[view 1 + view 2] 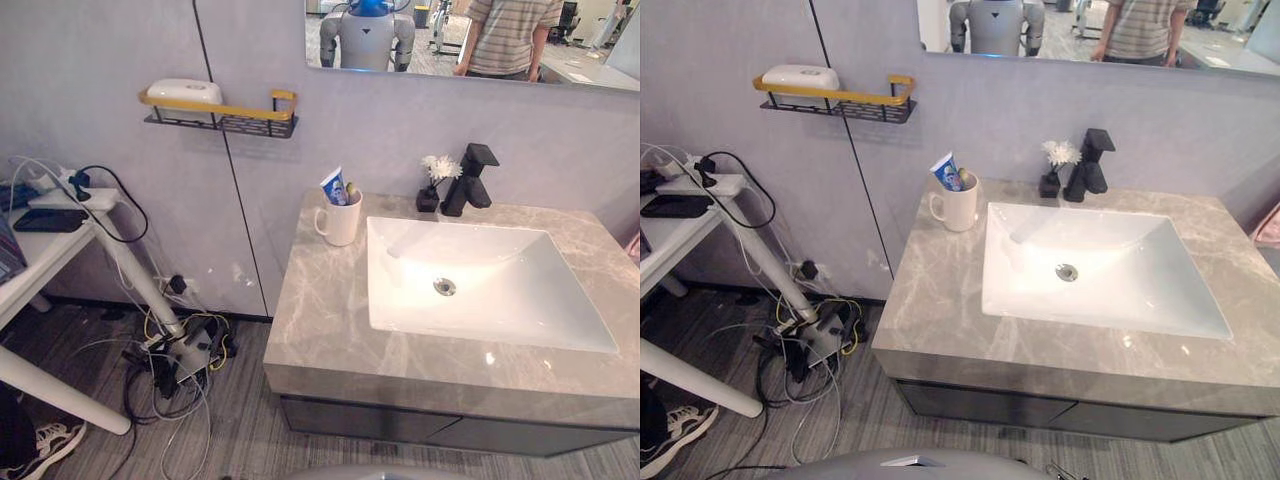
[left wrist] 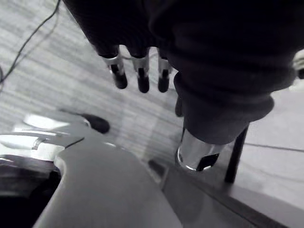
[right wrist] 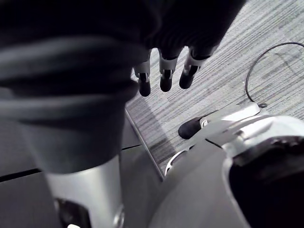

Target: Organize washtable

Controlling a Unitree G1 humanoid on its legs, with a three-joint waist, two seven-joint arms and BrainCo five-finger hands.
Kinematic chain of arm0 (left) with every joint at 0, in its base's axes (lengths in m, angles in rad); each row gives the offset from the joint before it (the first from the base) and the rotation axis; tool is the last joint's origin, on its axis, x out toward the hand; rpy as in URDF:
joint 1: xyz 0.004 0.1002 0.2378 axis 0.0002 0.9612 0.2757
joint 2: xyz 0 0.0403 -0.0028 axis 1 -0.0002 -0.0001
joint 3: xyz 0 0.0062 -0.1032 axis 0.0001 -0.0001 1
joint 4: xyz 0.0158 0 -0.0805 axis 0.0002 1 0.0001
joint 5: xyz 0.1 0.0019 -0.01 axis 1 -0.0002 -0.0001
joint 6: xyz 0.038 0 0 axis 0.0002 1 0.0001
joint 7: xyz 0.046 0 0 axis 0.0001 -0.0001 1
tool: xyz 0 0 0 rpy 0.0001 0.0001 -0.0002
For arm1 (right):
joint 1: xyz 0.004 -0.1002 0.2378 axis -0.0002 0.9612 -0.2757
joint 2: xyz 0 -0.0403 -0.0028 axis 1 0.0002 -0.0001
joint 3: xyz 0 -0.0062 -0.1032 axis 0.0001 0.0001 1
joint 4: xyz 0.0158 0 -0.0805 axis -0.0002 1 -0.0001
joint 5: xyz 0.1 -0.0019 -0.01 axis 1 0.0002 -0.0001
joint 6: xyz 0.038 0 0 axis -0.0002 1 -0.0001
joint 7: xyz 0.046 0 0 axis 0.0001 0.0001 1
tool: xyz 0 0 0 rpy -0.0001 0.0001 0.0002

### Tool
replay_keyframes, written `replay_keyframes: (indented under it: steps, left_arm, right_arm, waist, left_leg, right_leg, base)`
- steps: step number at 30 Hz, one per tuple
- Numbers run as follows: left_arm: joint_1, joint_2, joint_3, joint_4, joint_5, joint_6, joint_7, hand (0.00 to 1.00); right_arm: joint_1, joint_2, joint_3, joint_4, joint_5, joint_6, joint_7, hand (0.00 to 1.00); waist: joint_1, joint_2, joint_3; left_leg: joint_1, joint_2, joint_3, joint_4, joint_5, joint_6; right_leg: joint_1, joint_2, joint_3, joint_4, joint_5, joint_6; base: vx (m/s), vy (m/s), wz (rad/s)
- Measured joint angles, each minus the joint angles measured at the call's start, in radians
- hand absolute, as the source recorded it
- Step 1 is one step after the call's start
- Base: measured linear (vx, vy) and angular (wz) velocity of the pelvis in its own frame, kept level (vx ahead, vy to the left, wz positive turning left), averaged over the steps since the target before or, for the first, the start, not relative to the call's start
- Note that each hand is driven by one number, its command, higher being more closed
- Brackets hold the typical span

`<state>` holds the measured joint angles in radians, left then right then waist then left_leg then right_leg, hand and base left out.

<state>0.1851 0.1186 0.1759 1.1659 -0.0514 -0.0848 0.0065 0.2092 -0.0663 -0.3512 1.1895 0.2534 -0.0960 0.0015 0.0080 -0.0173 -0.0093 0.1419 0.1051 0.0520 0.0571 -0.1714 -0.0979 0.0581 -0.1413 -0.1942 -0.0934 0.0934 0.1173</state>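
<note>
The left hand (image 2: 141,71) is hanging with its fingers straight and slightly apart, holding nothing, above striped floor in its wrist view. The right hand (image 3: 166,76) is hanging likewise in its own view. The eye views are showing the washtable (image 1: 320,330) at lower right, with a bare marble strip running along the left of its white basin (image 1: 520,300). A wall shelf (image 1: 220,118) at upper left is carrying a white oval object (image 1: 184,91). The mug (image 1: 340,222) is standing at the counter's back left corner, just beside the basin, holding a toothpaste tube (image 1: 334,187). The black faucet (image 1: 468,180) and a flower vase (image 1: 430,190) are sitting at the back edge.
</note>
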Motion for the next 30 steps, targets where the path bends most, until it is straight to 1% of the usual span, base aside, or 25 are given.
replay_keyframes:
  steps: [2, 3, 4, 5, 6, 7, 9, 11, 12, 13, 14, 15, 17, 18, 19, 21, 22, 23, 24, 25, 26, 27, 28, 29, 30]
  left_arm:
    - [-0.011, 0.006, -0.028, 0.009, 0.0, 0.0, 0.003, 0.0]
    - [-0.014, 0.006, -0.029, 0.011, 0.0, 0.0, 0.004, 0.0]
    - [-0.02, 0.008, -0.037, 0.01, 0.0, 0.0, 0.006, 0.0]
    - [-0.026, 0.012, -0.054, 0.01, 0.0, 0.0, 0.007, 0.0]
    - [-0.027, 0.014, -0.06, 0.01, -0.001, -0.001, 0.008, 0.0]
    - [-0.029, 0.015, -0.06, 0.01, -0.004, -0.002, 0.014, 0.0]
    - [-0.029, 0.014, -0.06, 0.01, -0.01, -0.002, 0.018, 0.0]
    - [-0.03, 0.011, -0.063, 0.01, -0.012, -0.001, 0.026, 0.0]
    - [-0.032, 0.009, -0.063, 0.009, -0.017, -0.003, 0.03, 0.0]
    - [-0.039, 0.003, -0.062, 0.008, -0.021, -0.005, 0.041, 0.0]
    - [-0.052, -0.002, -0.06, 0.006, -0.021, -0.006, 0.048, 0.0]
    - [-0.055, -0.005, -0.058, 0.005, -0.021, -0.008, 0.05, 0.0]
    - [-0.055, -0.011, -0.054, 0.003, -0.022, -0.007, 0.055, 0.0]
    - [-0.055, -0.013, -0.045, 0.003, -0.024, -0.007, 0.058, 0.0]
    - [-0.056, -0.015, -0.033, 0.003, -0.028, -0.006, 0.059, 0.0]
    - [-0.05, -0.032, -0.008, 0.007, -0.06, -0.004, 0.059, 0.0]
    - [-0.047, -0.031, -0.008, 0.007, -0.061, -0.004, 0.059, 0.0]
    - [-0.045, -0.025, -0.01, 0.006, -0.061, -0.003, 0.059, 0.0]
    - [-0.045, -0.021, -0.015, 0.003, -0.061, -0.003, 0.059, 0.0]
    - [-0.049, -0.009, -0.035, -0.001, -0.059, -0.003, 0.057, 0.0]
    - [-0.06, 0.006, -0.062, -0.001, -0.051, -0.003, 0.057, 0.0]
    - [-0.067, 0.008, -0.071, -0.002, -0.045, -0.005, 0.058, 0.0]
    - [-0.074, 0.02, -0.102, -0.014, -0.035, -0.007, 0.06, 0.0]
    - [-0.081, 0.026, -0.12, -0.022, -0.027, -0.01, 0.06, 0.0]
    - [-0.086, 0.03, -0.128, -0.022, -0.017, -0.011, 0.059, 0.0]
  right_arm:
    - [-0.004, -0.001, 0.002, 0.0, 0.0, 0.0, 0.0, 0.0]
    - [-0.004, -0.001, 0.002, 0.0, 0.0, 0.0, 0.0, 0.0]
    - [-0.012, -0.001, 0.005, 0.0, -0.001, 0.0, 0.0, 0.0]
    - [-0.018, -0.003, 0.015, 0.0, -0.009, -0.001, -0.001, 0.0]
    - [-0.02, -0.009, 0.04, -0.001, -0.013, -0.001, -0.001, 0.0]
    - [-0.022, -0.013, 0.057, -0.001, -0.031, -0.003, -0.002, 0.0]
    - [-0.024, -0.021, 0.08, -0.001, -0.043, -0.004, -0.002, 0.0]
    - [-0.036, -0.033, 0.104, -0.001, -0.059, -0.005, -0.005, 0.0]
    - [-0.042, -0.037, 0.115, -0.001, -0.059, -0.007, -0.005, 0.0]
    - [-0.057, -0.047, 0.123, -0.001, -0.059, -0.009, -0.007, 0.0]
    - [-0.071, -0.056, 0.13, -0.001, -0.057, -0.01, -0.012, 0.0]
    - [-0.073, -0.058, 0.133, -0.001, -0.057, -0.012, -0.015, 0.0]
    - [-0.074, -0.067, 0.149, -0.002, -0.056, -0.014, -0.021, 0.0]
    - [-0.075, -0.072, 0.15, -0.003, -0.056, -0.016, -0.021, 0.0]
    - [-0.075, -0.073, 0.149, -0.003, -0.056, -0.017, -0.021, 0.0]
    - [-0.074, -0.074, 0.147, -0.005, -0.048, -0.024, -0.021, 0.0]
    - [-0.072, -0.075, 0.146, -0.005, -0.047, -0.023, -0.021, 0.0]
    - [-0.069, -0.071, 0.143, -0.005, -0.046, -0.022, -0.02, 0.0]
    - [-0.068, -0.068, 0.139, -0.005, -0.046, -0.021, -0.02, 0.0]
    - [-0.066, -0.055, 0.115, -0.005, -0.041, -0.018, -0.02, 0.0]
    - [-0.065, -0.046, 0.094, -0.004, -0.035, -0.009, -0.022, 0.0]
    - [-0.065, -0.043, 0.077, -0.004, -0.035, -0.007, -0.023, 0.0]
    - [-0.066, -0.036, 0.055, -0.008, -0.033, -0.006, -0.023, 0.0]
    - [-0.066, -0.03, 0.032, -0.012, -0.025, -0.007, -0.023, 0.0]
    - [-0.066, -0.028, 0.023, -0.012, -0.016, -0.006, -0.023, 0.0]
  waist:
    - [-0.001, 0.008, 0.008]
    - [-0.001, 0.001, 0.013]
    - [-0.001, 0.007, 0.017]
    - [-0.004, 0.002, 0.034]
    - [-0.003, 0.004, 0.038]
    - [-0.004, 0.007, 0.039]
    - [-0.002, 0.008, 0.042]
    - [0.001, 0.014, 0.071]
    - [0.0, 0.017, 0.08]
    - [0.0, 0.02, 0.093]
    - [0.002, 0.029, 0.121]
    - [0.001, 0.032, 0.129]
    - [-0.001, 0.034, 0.129]
    - [-0.001, 0.04, 0.13]
    - [-0.003, 0.045, 0.133]
    - [-0.017, 0.059, 0.134]
    - [-0.022, 0.057, 0.128]
    - [-0.029, 0.048, 0.121]
    - [-0.028, 0.042, 0.116]
    - [-0.028, 0.035, 0.114]
    - [-0.029, 0.026, 0.108]
    - [-0.028, 0.025, 0.107]
    - [-0.029, 0.017, 0.102]
    - [-0.029, 0.013, 0.101]
    - [-0.027, 0.01, 0.101]
  left_leg:
    - [0.008, 0.0, -0.005, 0.001, 0.0, 0.0]
    - [0.008, 0.0, -0.009, 0.002, 0.0, 0.0]
    - [0.006, -0.001, -0.022, 0.007, 0.0, 0.0]
    - [0.001, -0.001, -0.045, 0.017, 0.0, 0.0]
    - [-0.007, -0.001, -0.063, 0.025, 0.001, 0.0]
    - [-0.033, -0.002, -0.105, 0.042, 0.002, -0.002]
    - [-0.05, -0.002, -0.134, 0.05, 0.006, -0.007]
    - [-0.067, 0.0, -0.187, 0.08, 0.009, -0.012]
    - [-0.076, 0.0, -0.196, 0.096, 0.008, -0.012]
    - [-0.098, 0.001, -0.204, 0.143, -0.001, -0.01]
    - [-0.107, 0.002, -0.205, 0.192, -0.008, -0.008]
    - [-0.111, 0.003, -0.205, 0.211, -0.01, -0.008]
    - [-0.119, 0.012, -0.209, 0.226, -0.019, -0.018]
    - [-0.122, 0.023, -0.213, 0.241, -0.04, -0.028]
    - [-0.127, 0.024, -0.22, 0.261, -0.054, -0.029]
    - [-0.135, 0.024, -0.217, 0.299, -0.108, -0.031]
    - [-0.135, 0.023, -0.215, 0.297, -0.11, -0.03]
    - [-0.135, 0.018, -0.206, 0.288, -0.107, -0.033]
    - [-0.136, 0.014, -0.2, 0.28, -0.106, -0.035]
    - [-0.143, -0.001, -0.197, 0.271, -0.103, -0.031]
    - [-0.165, -0.017, -0.194, 0.273, -0.092, -0.015]
    - [-0.179, -0.03, -0.187, 0.272, -0.089, -0.008]
    - [-0.212, -0.063, -0.164, 0.263, -0.078, 0.011]
    - [-0.243, -0.092, -0.145, 0.265, -0.069, 0.031]
    - [-0.25, -0.102, -0.128, 0.269, -0.066, 0.037]
  right_leg:
    - [0.012, 0.0, -0.003, 0.0, 0.0, 0.0]
    - [0.014, -0.001, -0.008, 0.0, 0.0, 0.0]
    - [0.022, -0.002, -0.02, 0.001, -0.001, 0.0]
    - [0.036, -0.004, -0.041, 0.001, -0.004, 0.0]
    - [0.042, -0.004, -0.058, 0.001, -0.006, -0.001]
    - [0.051, -0.004, -0.095, 0.001, -0.013, -0.003]
    - [0.058, -0.003, -0.124, 0.001, -0.018, -0.006]
    - [0.085, 0.004, -0.171, 0.002, -0.027, -0.012]
    - [0.091, 0.005, -0.181, 0.003, -0.034, -0.016]
    - [0.081, 0.005, -0.19, 0.039, -0.055, -0.021]
    - [0.063, 0.0, -0.19, 0.095, -0.081, -0.029]
    - [0.056, -0.003, -0.187, 0.12, -0.092, -0.028]
    - [0.013, -0.008, -0.161, 0.175, -0.114, -0.035]
    - [-0.006, -0.008, -0.14, 0.192, -0.121, -0.027]
    - [-0.012, -0.004, -0.128, 0.199, -0.121, -0.026]
    - [-0.024, 0.011, -0.07, 0.215, -0.12, -0.019]
    - [-0.024, 0.016, -0.05, 0.205, -0.119, -0.016]
    - [-0.029, 0.021, -0.014, 0.185, -0.114, -0.008]
    - [-0.038, 0.021, 0.0, 0.178, -0.112, -0.006]
    - [-0.061, 0.02, 0.035, 0.17, -0.108, 0.003]
    - [-0.095, 0.015, 0.062, 0.171, -0.106, 0.009]
    - [-0.116, 0.01, 0.082, 0.171, -0.099, 0.02]
    - [-0.173, -0.013, 0.128, 0.17, -0.085, 0.045]
    - [-0.214, -0.03, 0.164, 0.164, -0.077, 0.059]
    - [-0.229, -0.04, 0.181, 0.156, -0.072, 0.069]
  base:
    - [-0.01, -0.001, 0.05]
    - [-0.01, -0.008, 0.17]
    - [-0.02, -0.021, 0.34]
    - [-0.03, -0.031, 0.48]
    - [-0.05, -0.054, 0.78]
    - [-0.04, -0.051, 0.73]
    - [-0.03, -0.055, 0.67]
    - [-0.05, -0.071, 0.67]
    - [-0.08, -0.058, 0.46]
    - [-0.11, -0.034, 0.31]
    - [-0.12, -0.025, 0.2]
    - [-0.14, -0.018, -0.05]
    - [-0.14, -0.014, -0.3]
    - [-0.12, 0.0, -0.43]
    - [-0.14, 0.025, -0.54]
    - [-0.14, 0.061, -0.51]
    - [-0.11, 0.075, -0.4]
    - [-0.07, 0.059, -0.31]
    - [-0.08, 0.068, -0.45]
    - [-0.09, 0.07, -0.5]
    - [-0.1, 0.08, -0.5]
    - [-0.11, 0.14, -0.61]
    - [-0.08, 0.18, -0.69]
    - [-0.05, 0.205, -0.7]
    - [-0.03, 0.169, -0.52]
